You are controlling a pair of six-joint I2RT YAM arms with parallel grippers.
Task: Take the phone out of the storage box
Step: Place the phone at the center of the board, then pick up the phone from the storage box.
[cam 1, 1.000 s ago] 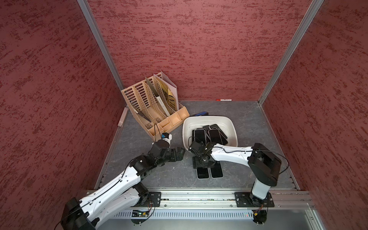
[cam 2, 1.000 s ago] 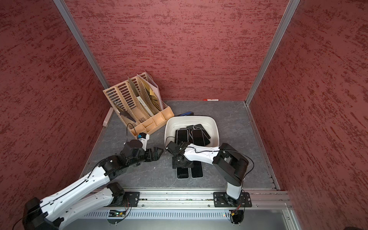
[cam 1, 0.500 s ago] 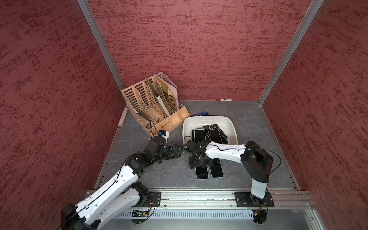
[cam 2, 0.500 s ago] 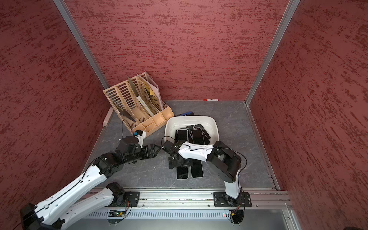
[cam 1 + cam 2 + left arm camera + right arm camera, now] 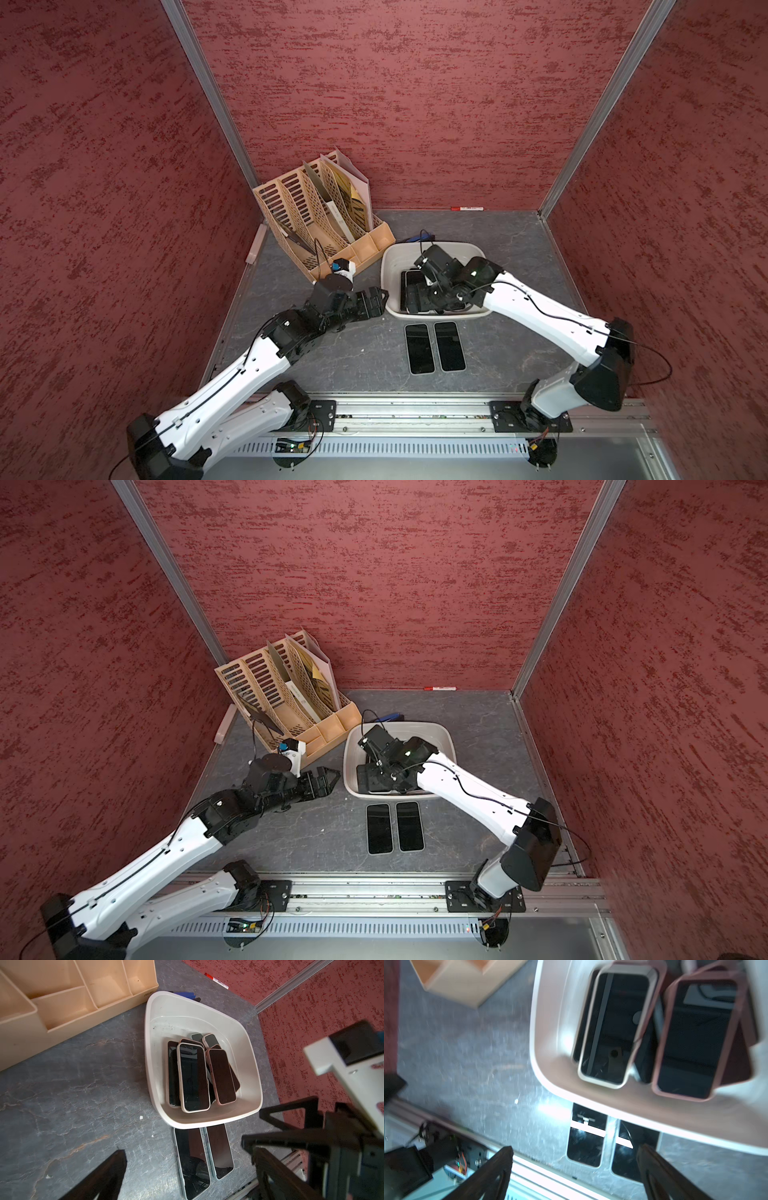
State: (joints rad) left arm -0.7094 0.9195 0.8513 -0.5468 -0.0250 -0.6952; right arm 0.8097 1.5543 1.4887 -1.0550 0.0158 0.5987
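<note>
The off-white storage box [image 5: 390,266] [image 5: 441,737] [image 5: 158,1028] [image 5: 548,1022] sits mid-table and holds several dark phones. A cream-cased phone [image 5: 193,1076] [image 5: 610,1028] lies on top beside a pink-cased one [image 5: 221,1076] [image 5: 695,1043]. Two more phones [image 5: 419,348] [image 5: 379,828] [image 5: 192,1159] [image 5: 586,1138] lie flat side by side on the table in front of the box. My right gripper [image 5: 428,301] [image 5: 386,779] [image 5: 575,1148] hangs open over the box's front part, holding nothing. My left gripper [image 5: 380,302] [image 5: 332,781] [image 5: 184,1147] is open and empty just left of the box.
A beige slotted file organizer [image 5: 324,224] [image 5: 286,696] [image 5: 62,1001] stands at the back left, close to the box. A red marker [image 5: 467,208] [image 5: 439,688] lies along the back wall. A blue object [image 5: 415,238] [image 5: 185,994] lies behind the box.
My right gripper has opened and moved from above the two phones on the table back over the storage box. The left arm has risen a little.
</note>
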